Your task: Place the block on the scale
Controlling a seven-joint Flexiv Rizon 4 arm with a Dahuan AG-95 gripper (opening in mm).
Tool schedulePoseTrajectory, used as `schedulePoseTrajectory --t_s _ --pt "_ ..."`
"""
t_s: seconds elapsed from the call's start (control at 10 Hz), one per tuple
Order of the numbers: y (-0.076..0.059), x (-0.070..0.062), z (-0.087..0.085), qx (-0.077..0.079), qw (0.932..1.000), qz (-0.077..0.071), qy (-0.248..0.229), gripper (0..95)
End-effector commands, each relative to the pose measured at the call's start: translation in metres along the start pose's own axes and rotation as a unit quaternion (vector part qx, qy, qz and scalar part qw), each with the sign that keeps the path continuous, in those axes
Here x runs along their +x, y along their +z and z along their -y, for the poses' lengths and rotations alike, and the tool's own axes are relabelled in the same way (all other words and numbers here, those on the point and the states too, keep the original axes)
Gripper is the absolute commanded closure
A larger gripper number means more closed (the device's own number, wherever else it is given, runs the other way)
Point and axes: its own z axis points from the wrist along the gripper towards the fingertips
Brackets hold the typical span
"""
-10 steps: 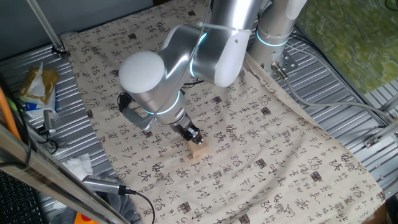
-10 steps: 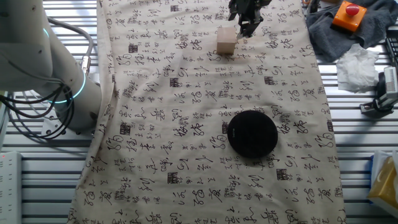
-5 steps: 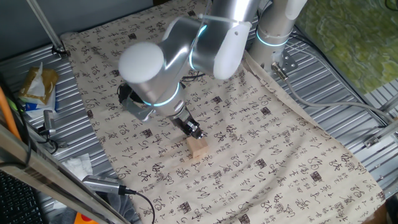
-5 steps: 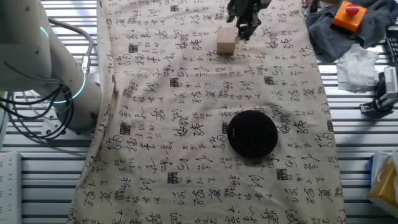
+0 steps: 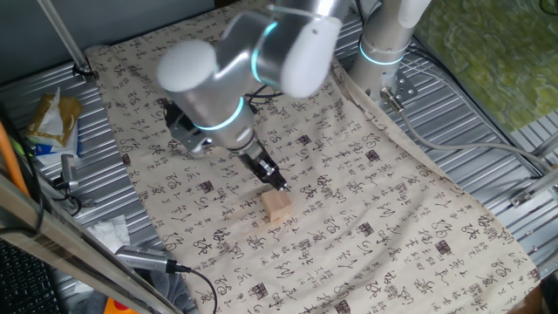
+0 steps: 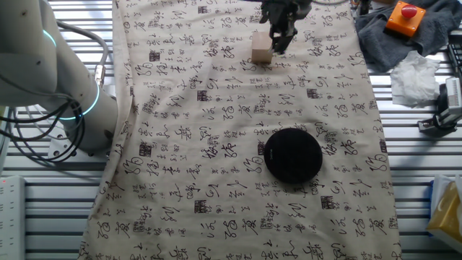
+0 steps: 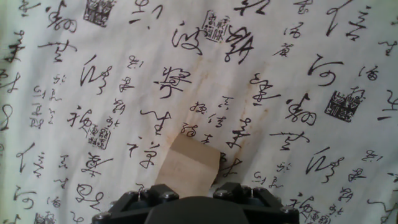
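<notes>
The block is a small tan wooden cube on the patterned cloth; it also shows in the other fixed view and in the hand view. My gripper hangs just above and beside the block, touching nothing I can see, and shows in the other fixed view too. In the hand view my gripper has its fingers spread to either side of the block's near edge, open and empty. The scale, a flat black disc, lies well apart from the block; the arm hides it in one fixed view.
The calligraphy-printed cloth covers the table. Beyond its edge lie a grey cloth with an orange button box, crumpled white paper and cables. The arm's base stands at the cloth's far corner.
The arm's upper links have swung up and left and the wrist has turned. The gripper tip has stayed by the block. The block and the scale have not moved.
</notes>
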Motion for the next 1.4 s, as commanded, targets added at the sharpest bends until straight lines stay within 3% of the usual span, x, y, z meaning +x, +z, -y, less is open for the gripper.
schedulePoseTrajectory --t_s 0.1,0.2,0.3,0.4,0.5,0.7,0.8,0.9,1.1,1.2,1.4 --pt "0.004 0.005 0.002 -0.023 0.9977 0.001 0.064 19.0" --pt "0.006 0.007 0.003 -0.021 0.9984 0.003 0.052 19.0" --pt "0.008 0.009 0.004 -0.002 0.9996 0.005 0.027 19.0" --pt "0.006 0.009 0.004 0.017 0.9997 0.003 0.019 38.0" --pt "0.005 0.011 0.005 0.048 0.9987 -0.001 0.016 38.0" --pt "0.002 0.014 0.007 0.080 0.9966 -0.002 0.018 38.0" --pt "0.001 0.014 0.007 0.083 0.9964 0.001 0.019 19.0" --pt "0.000 0.015 0.007 0.104 0.9943 0.015 0.020 19.0" --pt "-0.001 0.015 0.006 0.121 0.9917 0.041 0.014 19.0" --pt "-0.002 0.015 0.006 0.130 0.9901 0.052 0.013 0.0" --pt "-0.002 0.015 0.005 0.147 0.9870 0.063 0.014 0.0"
